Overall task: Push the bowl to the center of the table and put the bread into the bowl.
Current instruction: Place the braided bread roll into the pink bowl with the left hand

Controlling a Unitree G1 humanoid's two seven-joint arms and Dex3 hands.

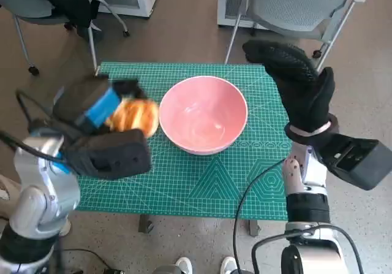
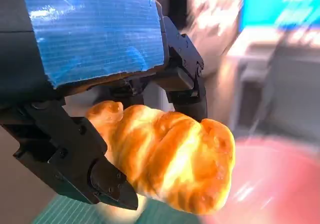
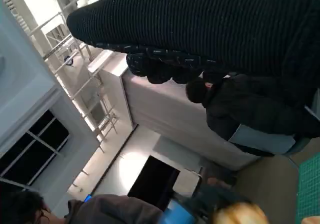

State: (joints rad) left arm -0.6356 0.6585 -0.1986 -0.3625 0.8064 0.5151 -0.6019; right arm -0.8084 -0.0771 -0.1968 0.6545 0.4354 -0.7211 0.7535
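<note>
A: From the head view, the left hand [image 1: 101, 111] grips the bread [image 1: 133, 117] lifted just beside the pink bowl [image 1: 203, 113], which sits near the middle of the green-matted worktop [image 1: 202, 182]. What could spoil it?

B: A release short of the rim, I'd judge; the bread would land on the mat or clip the bowl's near wall and tip it.

A: Room to move?

B: The right hand [image 1: 297, 84], raised upright in its glove with nothing in it and fingers together, stands apart on the bowl's far side, so the path across looks free. The worktop's front edge is well apart from the bowl.

A: Left wrist view?

B: Black fingers [image 2: 187, 91] pinch the loaf from both sides, with much of it hanging past them. It might twist or slip. The bowl shows as a pink blur beyond it.

A: Right wrist view?

B: Only the glove's back, a seated person [image 3: 250, 114], and the bread as a blur at the edge.
</note>
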